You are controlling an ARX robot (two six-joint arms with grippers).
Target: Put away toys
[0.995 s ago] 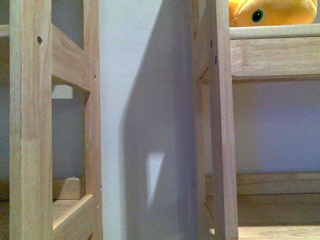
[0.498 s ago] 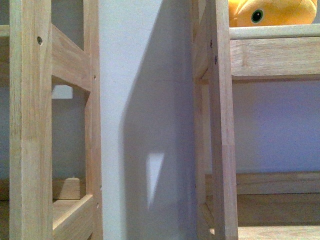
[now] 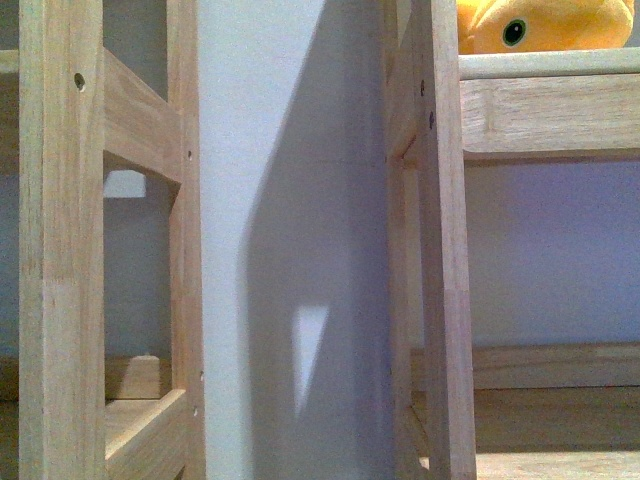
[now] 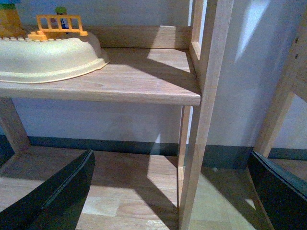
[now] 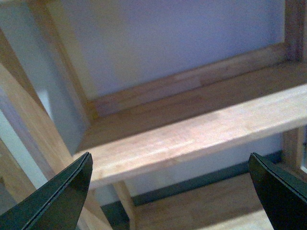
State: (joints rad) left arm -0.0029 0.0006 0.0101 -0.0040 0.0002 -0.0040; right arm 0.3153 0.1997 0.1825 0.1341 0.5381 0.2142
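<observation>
Soft orange-yellow plush toy with a round black eye (image 3: 540, 25) sits on the upper board of the right-hand light wooden shelf unit (image 3: 445, 300), just beside its front post – only its lower part is in frame. Left gripper (image 4: 175, 191) is spread wide and holds nothing, below and in front of the wooden shelf board (image 4: 139, 81) carrying a cream plastic toy with a yellow fence (image 4: 48, 52). Right gripper (image 5: 170, 196) – jaws also spread, empty, facing a bare wooden shelf plank (image 5: 201, 134).
</observation>
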